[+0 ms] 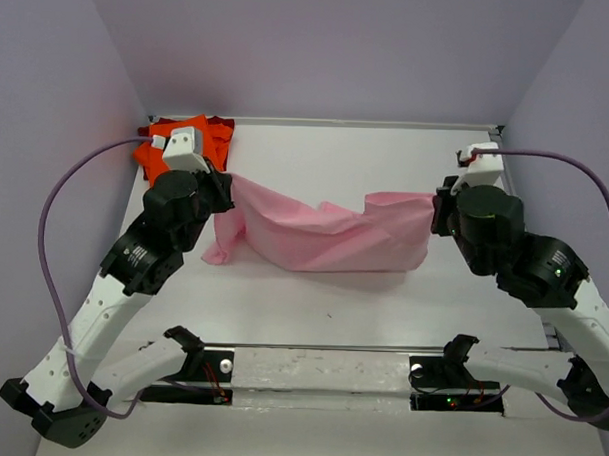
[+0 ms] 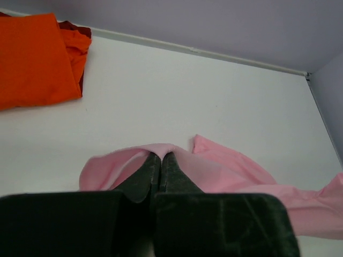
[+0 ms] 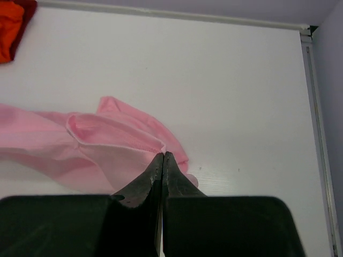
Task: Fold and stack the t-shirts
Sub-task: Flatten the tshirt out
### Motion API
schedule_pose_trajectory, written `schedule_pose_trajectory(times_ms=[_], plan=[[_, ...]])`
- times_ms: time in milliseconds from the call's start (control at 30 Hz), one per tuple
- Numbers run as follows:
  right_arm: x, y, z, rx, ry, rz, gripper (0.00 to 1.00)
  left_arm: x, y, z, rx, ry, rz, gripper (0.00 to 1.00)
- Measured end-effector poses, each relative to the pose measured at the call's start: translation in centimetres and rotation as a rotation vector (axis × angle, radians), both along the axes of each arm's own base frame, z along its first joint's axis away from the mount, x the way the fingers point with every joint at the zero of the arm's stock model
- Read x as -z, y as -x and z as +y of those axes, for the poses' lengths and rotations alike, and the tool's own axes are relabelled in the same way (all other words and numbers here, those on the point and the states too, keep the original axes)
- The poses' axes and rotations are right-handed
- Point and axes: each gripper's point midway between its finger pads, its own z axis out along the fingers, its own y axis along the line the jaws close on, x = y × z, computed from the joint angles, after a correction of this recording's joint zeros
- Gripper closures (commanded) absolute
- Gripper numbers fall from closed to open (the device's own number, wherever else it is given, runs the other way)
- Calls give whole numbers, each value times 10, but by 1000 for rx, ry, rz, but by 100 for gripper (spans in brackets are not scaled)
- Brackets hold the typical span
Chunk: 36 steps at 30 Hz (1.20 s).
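A light pink t-shirt (image 1: 324,234) hangs stretched and sagging between my two grippers over the middle of the table. My left gripper (image 1: 229,185) is shut on its left end; in the left wrist view pink cloth (image 2: 225,171) drapes over the closed tips (image 2: 161,155). The right gripper (image 1: 437,208) is shut on the shirt's right corner, with the hem (image 3: 118,142) pinched at its tips (image 3: 163,155). A folded bright orange t-shirt (image 1: 182,144) lies in the back left corner, on top of a dark red one (image 1: 223,125) whose edge shows.
The white table (image 1: 387,156) is walled by lavender panels at the back and sides. A metal rail (image 1: 330,344) runs across near the arm bases. Purple cables loop from both wrists.
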Motion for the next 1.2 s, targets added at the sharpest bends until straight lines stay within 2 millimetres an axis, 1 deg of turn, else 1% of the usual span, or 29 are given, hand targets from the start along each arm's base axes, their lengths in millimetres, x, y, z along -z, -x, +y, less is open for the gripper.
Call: schedule_pose_trajectory(times_ms=[33, 100, 133, 167, 200, 233, 267, 300, 367, 433, 467, 500, 567, 600, 667, 700, 767, 833, 867, 900, 933, 967, 1000, 1033, 1067, 1100, 1133, 1167, 1200], plan=[[-9, 0, -1, -2, -9, -16, 100, -1, 3, 3, 0, -18, 4, 100], [-42, 4, -8, 0, -53, -80, 100, -5, 8, 8, -1, -40, 5, 100], [-54, 5, -12, 4, -69, -103, 100, -11, 11, 11, -3, -50, 0, 100], [-74, 10, -21, 13, -102, -145, 100, -21, 17, 17, -7, -51, -22, 100], [-83, 13, -25, 18, -119, -165, 100, -26, 20, 20, -8, -52, -33, 100], [-92, 17, -31, 22, -137, -185, 100, -41, 29, 26, -10, -40, -64, 100], [-103, 23, -39, 24, -166, -212, 100, -49, 34, 30, -10, -33, -80, 100], [-111, 26, -44, 25, -183, -229, 100, -59, 40, 34, -11, -24, -100, 100], [-123, 33, -53, 23, -205, -260, 100, -90, 53, 43, -16, 10, -160, 100], [-143, 42, -65, 20, -238, -306, 100, -118, 65, 51, -20, 45, -219, 100], [-149, 45, -67, 17, -247, -319, 100, -131, 71, 56, -22, 59, -245, 100], [-163, 48, -70, 10, -264, -341, 100, -142, 76, 59, -23, 75, -270, 100], [-181, 48, -70, 3, -285, -371, 100, -163, 84, 64, -25, 95, -313, 100], [-186, 47, -68, 0, -285, -377, 100, -169, 85, 66, -30, 99, -328, 100], [-193, 40, -60, -6, -262, -382, 100, -174, 83, 67, -39, 100, -341, 100], [-194, 35, -55, -8, -240, -382, 100, -173, 80, 66, -44, 93, -337, 100], [-194, 21, -43, 1, -181, -374, 100, -169, 68, 61, -57, 73, -322, 100], [-193, -3, -22, 18, -115, -364, 100, -163, 51, 55, -78, 48, -300, 100], [-189, -19, -11, 36, -75, -353, 100, -159, 38, 51, -96, 27, -284, 100], [-185, -33, -5, 57, -49, -344, 100, -153, 24, 46, -112, 8, -269, 100], [-179, -49, 2, 58, -31, -331, 100, -144, 8, 41, -127, -14, -248, 100], [-172, -64, 6, 72, -14, -314, 100, -131, -14, 35, -143, -41, -220, 100], [-158, -85, 11, 75, -8, -286, 100, -121, -29, 33, -152, -56, -201, 100], [-134, -117, 5, 110, 1, -234, 100, -110, -42, 30, -154, -68, -181, 100], [-118, -134, -2, 138, 1, -199, 100, -89, -64, 32, -171, -89, -144, 100], [-99, -152, -9, 161, -1, -158, 100, -60, -91, 36, -189, -116, -84, 100], [-64, -181, -25, 202, -8, -84, 100, -41, -105, 40, -199, -131, -45, 100], [-40, -196, -31, 218, -15, -33, 100, -20, -118, 43, -208, -148, 0, 100], [-18, -209, -37, 232, -23, 13, 100, 14, -136, 47, -215, -173, 73, 100]])
